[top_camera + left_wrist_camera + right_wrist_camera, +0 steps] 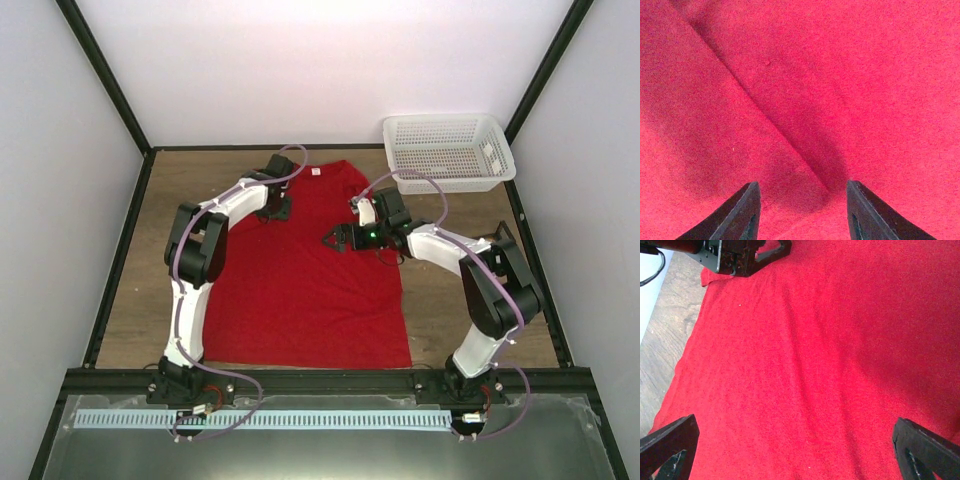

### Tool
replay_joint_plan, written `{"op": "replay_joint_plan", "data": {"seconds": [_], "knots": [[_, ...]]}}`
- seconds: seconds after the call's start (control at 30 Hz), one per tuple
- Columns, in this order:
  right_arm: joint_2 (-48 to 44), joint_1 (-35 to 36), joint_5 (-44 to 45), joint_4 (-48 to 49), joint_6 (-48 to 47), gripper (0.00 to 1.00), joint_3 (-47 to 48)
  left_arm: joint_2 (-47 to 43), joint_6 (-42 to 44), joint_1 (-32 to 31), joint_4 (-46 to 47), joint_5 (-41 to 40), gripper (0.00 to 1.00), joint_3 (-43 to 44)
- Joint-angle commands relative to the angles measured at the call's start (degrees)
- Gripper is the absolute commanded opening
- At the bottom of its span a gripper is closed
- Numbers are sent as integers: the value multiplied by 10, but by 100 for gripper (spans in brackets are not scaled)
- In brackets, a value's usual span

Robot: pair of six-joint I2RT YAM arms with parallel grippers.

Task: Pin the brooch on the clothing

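Note:
The clothing (300, 290), a bright red T-shirt, lies flat on the wooden table (140, 270) with its neck at the far end. My left gripper (275, 210) is down on the shirt's left shoulder. In the left wrist view its jaws (802, 184) stand partly apart, and a diagonal fold of the red cloth (790, 135) runs in between them. My right gripper (332, 240) hovers over the chest area, and in its own view it (795, 420) is wide open above the cloth (815, 355) with nothing held. The brooch is out of view.
A white mesh basket (450, 150) stands at the back right corner. The black frame and pale walls enclose the table. Bare wood shows to the left and right of the shirt. The left gripper's black body (740, 255) shows at the top of the right wrist view.

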Motion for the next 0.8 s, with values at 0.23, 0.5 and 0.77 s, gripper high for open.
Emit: {"op": "replay_joint_plan", "data": {"seconds": [0.23,0.5,0.77], "knots": [[9,10,-17,14,-1,100,-8,20,-7,11,-1,1,39,-10],[21,15,-11,14,-2,100,-8,-6,-8,48,11,-2,5,-15],[38,20,-5,12,-4,100,-2,-23,-9,134,-2,56,0,47]]}}
